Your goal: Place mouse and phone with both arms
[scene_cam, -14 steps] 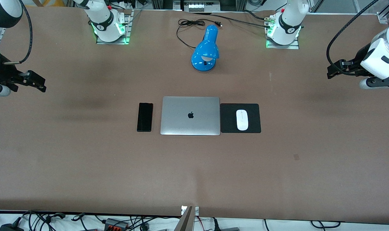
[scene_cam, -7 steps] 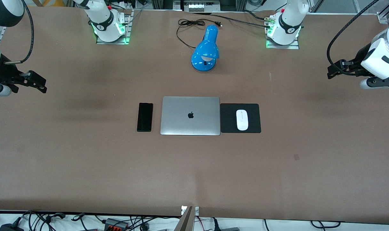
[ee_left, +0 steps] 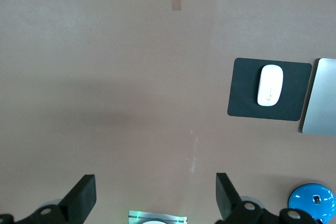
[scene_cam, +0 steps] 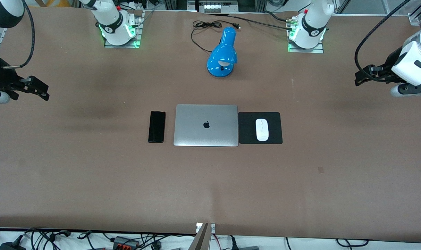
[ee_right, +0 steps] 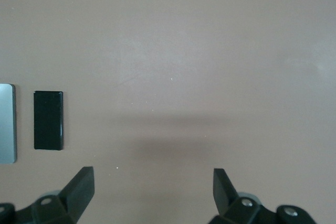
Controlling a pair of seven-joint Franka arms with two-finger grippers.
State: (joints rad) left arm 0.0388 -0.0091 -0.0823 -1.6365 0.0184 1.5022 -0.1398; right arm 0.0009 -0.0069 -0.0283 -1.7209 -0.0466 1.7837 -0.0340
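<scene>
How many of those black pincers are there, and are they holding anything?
2. The left pincer hangs open over bare table at the left arm's end; the right pincer hangs open at the right arm's end. Neither holds anything.

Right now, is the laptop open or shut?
Shut. The laptop lies flat on the table, silver lid with its logo facing up; no screen or keys show.

Both wrist views cut the laptop (ee_left: 321, 97) at the edge — only a strip shows. The lamp (ee_left: 312, 203) is cut too, and the arms leave the front view.
</scene>
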